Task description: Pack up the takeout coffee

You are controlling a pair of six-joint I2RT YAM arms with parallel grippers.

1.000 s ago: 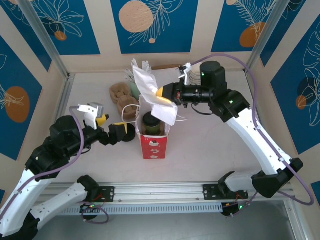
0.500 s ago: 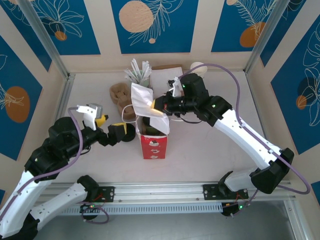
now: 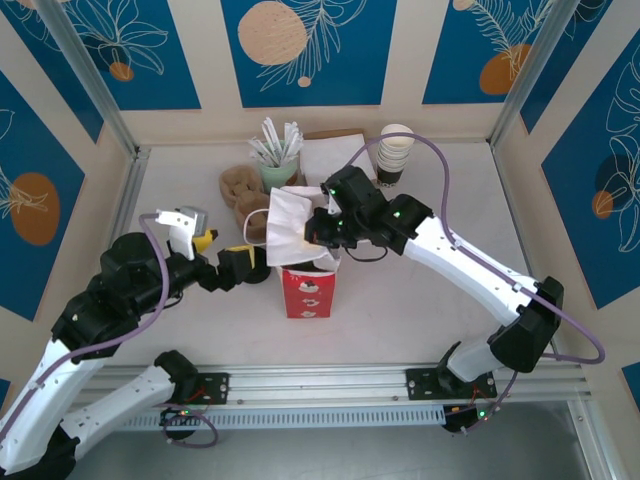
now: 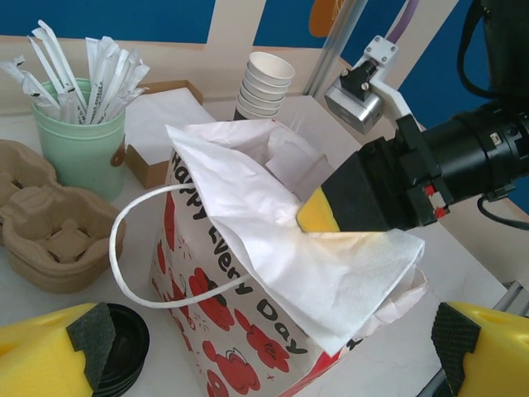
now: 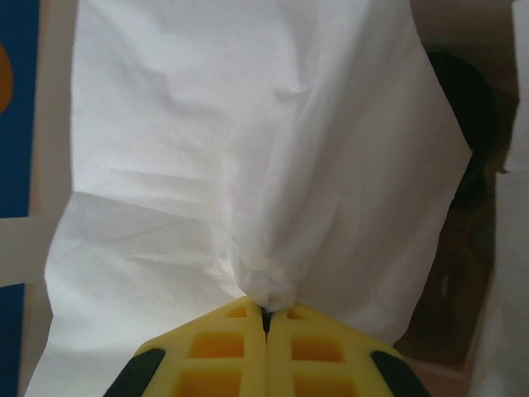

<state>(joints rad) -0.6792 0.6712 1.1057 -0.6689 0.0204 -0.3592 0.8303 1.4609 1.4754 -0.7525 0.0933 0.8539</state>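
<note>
Top external view, left side first: left gripper sits high over the table, jaws spread wide with nothing between them, just left of the red-and-white bag. Low stack of black lids lies right by its near finger, on the table beside the bag's base. Behind that are brown pulp cup carriers, then a green cup of wrapped straws at the back.

Bag stands upright mid-table with its mouth open and a white loop handle hanging off the left side. White napkin is draped across the mouth, spilling over the left and near edges. Right gripper is down at the bag opening, yellow fingers pressed together on a bunched fold of the napkin.

Takeout coffee is inside the bag. From the right wrist, a dark round lid and a bit of brownish side show past the napkin's right edge, mostly covered. From above, the napkin hides nearly all of it.

Further right at the back is a stack of pale lidless cups, next to a flat box of napkins, well apart from the bag.
</note>
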